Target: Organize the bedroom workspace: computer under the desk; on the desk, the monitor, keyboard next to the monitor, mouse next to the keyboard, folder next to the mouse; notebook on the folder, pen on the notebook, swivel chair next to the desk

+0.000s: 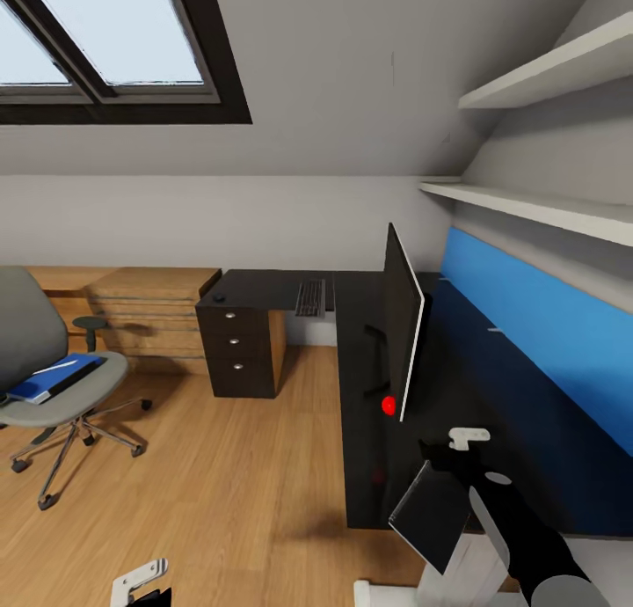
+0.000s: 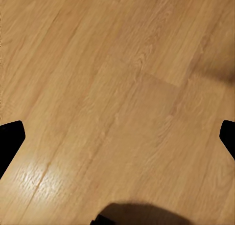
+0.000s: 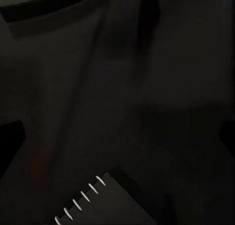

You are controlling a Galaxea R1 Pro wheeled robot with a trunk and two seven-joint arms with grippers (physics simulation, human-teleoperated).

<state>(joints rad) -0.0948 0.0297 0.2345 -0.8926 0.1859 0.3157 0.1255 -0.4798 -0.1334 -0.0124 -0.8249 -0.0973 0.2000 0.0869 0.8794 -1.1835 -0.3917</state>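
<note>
1. Desk [image 1: 457, 387]: L-shaped, black top with a blue back panel along the right wall; the drawer pedestal stands at its far left end
2. Swivel chair [image 1: 40, 343]: grey, on the wooden floor [image 2: 117, 63] well apart from the desk, so it is not yet beside it
3. Monitor [image 1: 402, 321]: upright on the desk, seen almost edge-on, with a red dot at its lower near corner
4. Folder [image 1: 54, 380]: bright blue, lying flat on the chair seat, not yet moved to the desk
5. Keyboard [image 1: 309, 297]: on the far wing of the desk, near the monitor but not touching it
6. Notebook [image 3: 100, 205]: dark and spiral-bound, tilted at the desk's near edge, just under the right wrist
7. Right gripper [image 1: 466, 436]: over the desk top in front of the monitor; the wrist view is dark, but I can tell that it is spread wide and does not grip the notebook
8. Left gripper [image 2: 117, 137]: fingers spread wide and empty, low over bare floor
9. Step in hand (judged): parking the notebook on the desk. Lay it flat and fully on the top, away from the monitor's stand, and keep space beside the keyboard for the mouse and folder, which must go under it
</note>
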